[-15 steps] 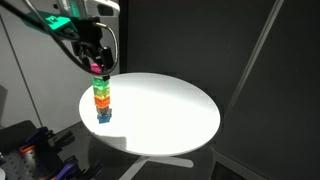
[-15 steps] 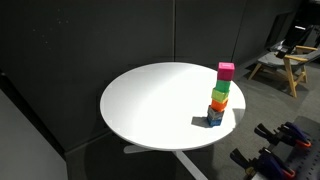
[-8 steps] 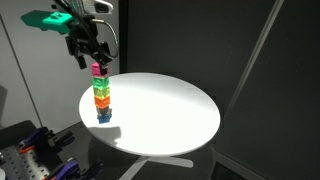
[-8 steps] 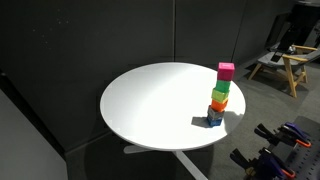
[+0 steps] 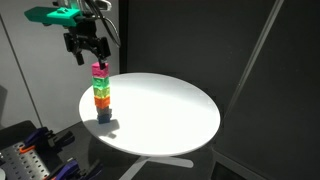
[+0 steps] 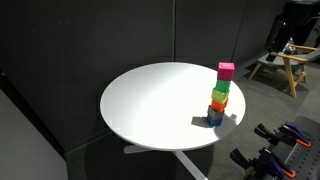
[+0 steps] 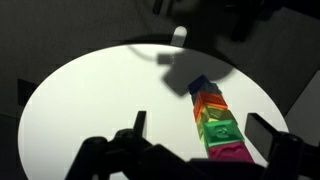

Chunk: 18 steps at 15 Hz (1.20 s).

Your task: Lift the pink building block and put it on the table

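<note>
In both exterior views I see the pink building block [image 5: 98,70] as a small magenta plastic cube, square-edged and smooth. It caps a slightly staggered column of blocks with a green block [image 5: 99,87], an orange block [image 5: 100,95] and a blue block [image 5: 104,116] at the base. The column stands near the rim of the round, matte white table [image 5: 170,110]. The gripper [image 5: 89,57] hangs just above the pink cube, a little to its upper left, jaws spread and holding nothing. I see no contact. In the wrist view the dark fingers [image 7: 140,122] frame the bottom of the frame, and the pink block [image 7: 232,153] sits low between them, nearer the right-hand one.
</note>
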{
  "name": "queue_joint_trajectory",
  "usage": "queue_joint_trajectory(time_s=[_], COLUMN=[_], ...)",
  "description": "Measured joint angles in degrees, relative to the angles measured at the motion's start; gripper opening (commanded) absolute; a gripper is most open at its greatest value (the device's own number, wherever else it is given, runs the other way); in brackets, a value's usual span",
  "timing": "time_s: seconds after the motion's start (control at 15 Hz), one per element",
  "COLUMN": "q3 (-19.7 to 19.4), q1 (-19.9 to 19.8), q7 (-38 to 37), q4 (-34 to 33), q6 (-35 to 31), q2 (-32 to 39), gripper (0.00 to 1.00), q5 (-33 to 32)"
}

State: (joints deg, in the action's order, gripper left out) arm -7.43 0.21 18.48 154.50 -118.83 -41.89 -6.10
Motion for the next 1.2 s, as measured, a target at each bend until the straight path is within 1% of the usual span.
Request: queue_joint_trajectory(time_s=[0.27, 0.8, 1.2], q3=[1.37, 6.17, 7.35], q1=[0.78, 1.37, 2.82], q7=[-0.35, -4.22, -4.67], q4=[-2.30, -6.43, -7.89], q6=[0.22, 0.22, 0.24], q2=[3.13, 11.08, 13.76], gripper=[1.00, 1.00, 1.00], q5=[0.00, 0.00, 0.08])
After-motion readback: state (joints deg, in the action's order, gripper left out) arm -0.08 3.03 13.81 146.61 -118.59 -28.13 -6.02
